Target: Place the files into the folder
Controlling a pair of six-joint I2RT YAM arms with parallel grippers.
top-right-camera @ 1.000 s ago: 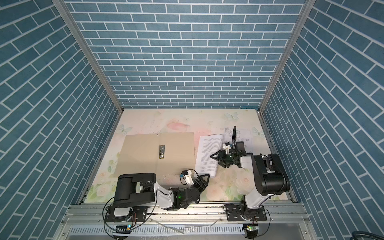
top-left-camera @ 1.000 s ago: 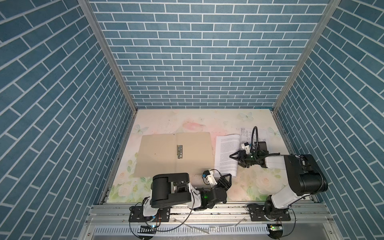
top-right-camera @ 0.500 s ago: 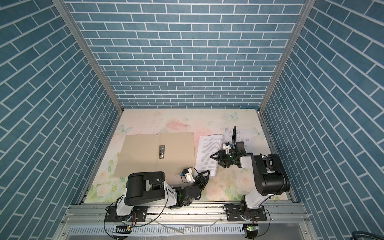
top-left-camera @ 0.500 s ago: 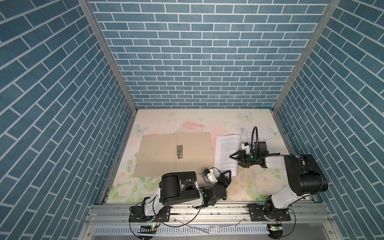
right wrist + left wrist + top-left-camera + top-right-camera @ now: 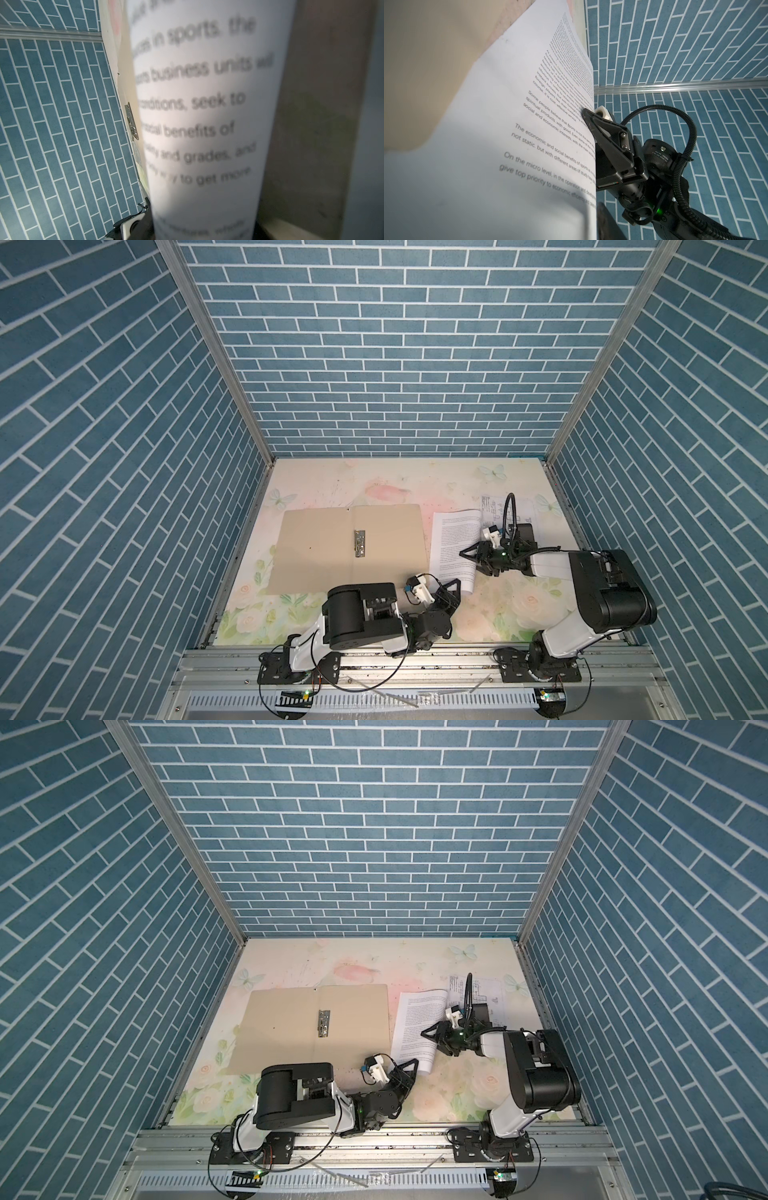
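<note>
The tan folder lies open and flat left of centre in both top views, its metal clip at the spine. To its right the text sheet curls up off the table. My right gripper is shut on that sheet's right edge; its finger overlaps the edge in the left wrist view. My left gripper is at the sheet's near corner, with one dark finger behind the paper and the other hidden. The drawing sheet lies flat, partly under the right arm.
Blue brick walls close in the floral table on three sides. An aluminium rail with both arm bases runs along the front. The right arm's black cable loop rises over the drawing sheet.
My left arm's shoulder has swung rightward and its jaws have narrowed at the text sheet's near corner. The right gripper has stayed on the sheet's edge.
</note>
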